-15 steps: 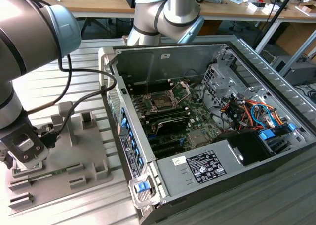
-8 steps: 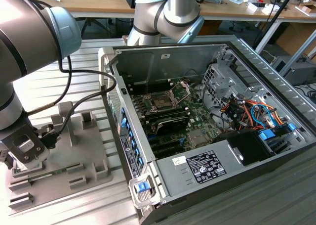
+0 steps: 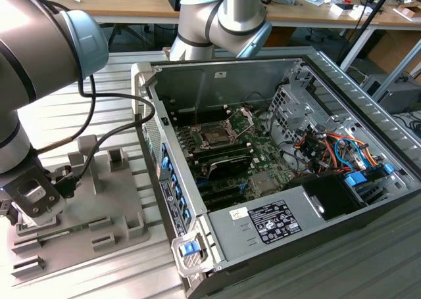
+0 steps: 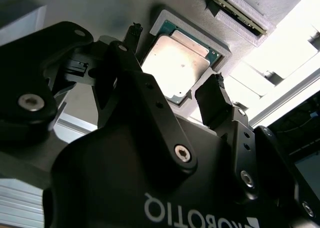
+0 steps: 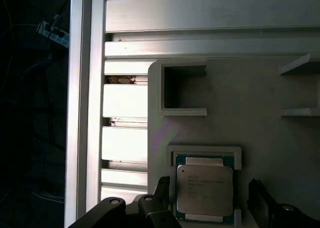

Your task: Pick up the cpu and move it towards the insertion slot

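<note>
Resting in its holder [image 5: 204, 150], the cpu [image 5: 205, 189] is straddled by the gripper [image 4: 175, 54], jaws spread wide; nothing is lifted yet, the insertion slot [image 3: 216, 133] well apart.

Sitting flat in grey tray pocket [image 5: 204, 150]: cpu [image 4: 175, 67], silver top up, green edge showing. Lying on board [image 3: 263, 156] inside open pc case [image 3: 217, 75]: insertion slot [image 3: 214, 134], dark centre, silver frame, bracket standing open.
</note>
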Robot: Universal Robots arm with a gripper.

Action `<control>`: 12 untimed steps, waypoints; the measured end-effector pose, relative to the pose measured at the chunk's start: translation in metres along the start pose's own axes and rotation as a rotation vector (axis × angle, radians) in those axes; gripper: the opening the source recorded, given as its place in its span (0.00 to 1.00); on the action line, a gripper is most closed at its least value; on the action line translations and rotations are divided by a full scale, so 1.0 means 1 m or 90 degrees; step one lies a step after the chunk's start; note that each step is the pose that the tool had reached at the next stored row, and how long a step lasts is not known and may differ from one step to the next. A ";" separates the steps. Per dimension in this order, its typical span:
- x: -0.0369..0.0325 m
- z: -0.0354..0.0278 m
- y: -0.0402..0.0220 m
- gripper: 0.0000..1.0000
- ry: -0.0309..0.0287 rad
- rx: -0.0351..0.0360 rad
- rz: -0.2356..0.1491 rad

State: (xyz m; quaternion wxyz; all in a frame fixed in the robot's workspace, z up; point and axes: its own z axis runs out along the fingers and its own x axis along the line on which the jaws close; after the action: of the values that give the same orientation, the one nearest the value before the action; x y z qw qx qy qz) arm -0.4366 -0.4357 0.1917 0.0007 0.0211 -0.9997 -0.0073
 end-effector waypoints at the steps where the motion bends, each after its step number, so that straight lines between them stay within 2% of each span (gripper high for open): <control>1: 0.0000 0.0002 0.0000 0.72 0.0000 0.0000 0.000; 12: 0.0000 0.0024 0.0000 0.72 0.0000 0.0000 -0.001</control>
State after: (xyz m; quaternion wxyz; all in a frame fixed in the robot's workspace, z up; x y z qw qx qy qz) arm -0.4366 -0.4356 0.1893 0.0006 0.0217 -0.9997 -0.0072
